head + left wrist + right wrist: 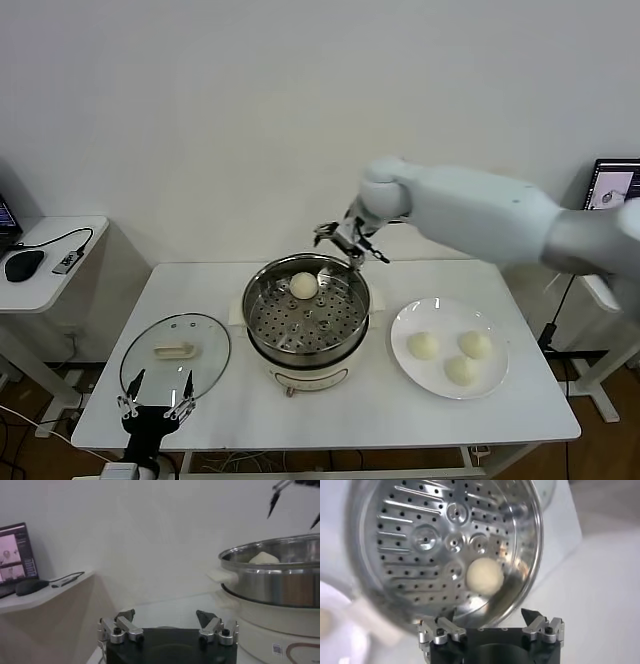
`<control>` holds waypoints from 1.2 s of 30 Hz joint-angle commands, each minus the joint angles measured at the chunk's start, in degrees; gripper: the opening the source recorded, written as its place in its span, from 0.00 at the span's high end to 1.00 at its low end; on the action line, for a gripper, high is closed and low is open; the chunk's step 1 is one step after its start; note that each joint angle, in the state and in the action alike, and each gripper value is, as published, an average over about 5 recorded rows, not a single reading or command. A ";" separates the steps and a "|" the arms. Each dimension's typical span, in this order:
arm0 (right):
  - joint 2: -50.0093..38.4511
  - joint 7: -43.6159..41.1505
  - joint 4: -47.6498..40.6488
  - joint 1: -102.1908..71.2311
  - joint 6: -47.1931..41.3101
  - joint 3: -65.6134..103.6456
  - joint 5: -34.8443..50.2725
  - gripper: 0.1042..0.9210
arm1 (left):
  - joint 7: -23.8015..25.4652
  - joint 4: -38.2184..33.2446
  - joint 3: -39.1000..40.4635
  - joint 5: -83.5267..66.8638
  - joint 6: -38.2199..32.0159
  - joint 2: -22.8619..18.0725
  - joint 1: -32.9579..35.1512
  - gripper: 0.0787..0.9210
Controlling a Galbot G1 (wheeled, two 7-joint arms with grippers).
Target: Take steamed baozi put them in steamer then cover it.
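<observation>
The white tabletop [500, 420] carries the steamer [306, 318], a glass lid [176, 352] and a white plate [450, 346]. The right claw [352, 243] hangs spread and empty above the steamer's far rim; one baozi [304, 285] lies just below and slightly nearer than it, on the perforated tray by the far wall, apart from the fingers. Three more baozi [424, 345] wait on the plate, well off to the claw's right and nearer the robot. To do this step well, the claw should probably lift straight clear of the rim before swinging toward the plate. The left claw [156, 407] hovers spread above the near tabletop edge beside the lid.
</observation>
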 commanded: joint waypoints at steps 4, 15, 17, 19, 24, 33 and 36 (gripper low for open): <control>-26.67 -1.04 16.06 -2.96 -15.22 -0.39 -1.97 0.12 | 0.05 -0.73 0.71 1.06 0.05 0.16 0.42 0.12; -28.60 0.41 11.39 -23.33 -12.56 11.14 -7.15 0.12 | 0.11 -0.59 0.65 1.70 0.09 0.01 0.58 0.12; -27.21 0.24 9.60 -26.19 -12.15 13.48 -7.40 0.12 | 0.16 -0.56 0.48 1.71 0.15 0.00 0.59 0.12; -25.34 0.06 7.69 -27.88 -11.93 15.10 -7.30 0.12 | 0.19 -0.50 0.28 1.67 0.23 0.00 0.59 0.12; -20.12 -0.63 3.13 -29.31 -11.64 16.51 -7.19 0.12 | 0.22 -0.31 -0.30 1.39 0.27 -0.04 0.63 0.12; -12.08 -1.47 -4.56 -31.83 -9.05 18.97 -8.31 0.12 | 0.23 -0.15 -0.70 1.24 0.19 -0.03 0.43 0.12; -10.43 -1.60 -6.45 -32.57 -8.71 19.59 -8.97 0.12 | 0.14 -0.07 -0.80 1.28 0.10 -0.13 0.46 0.12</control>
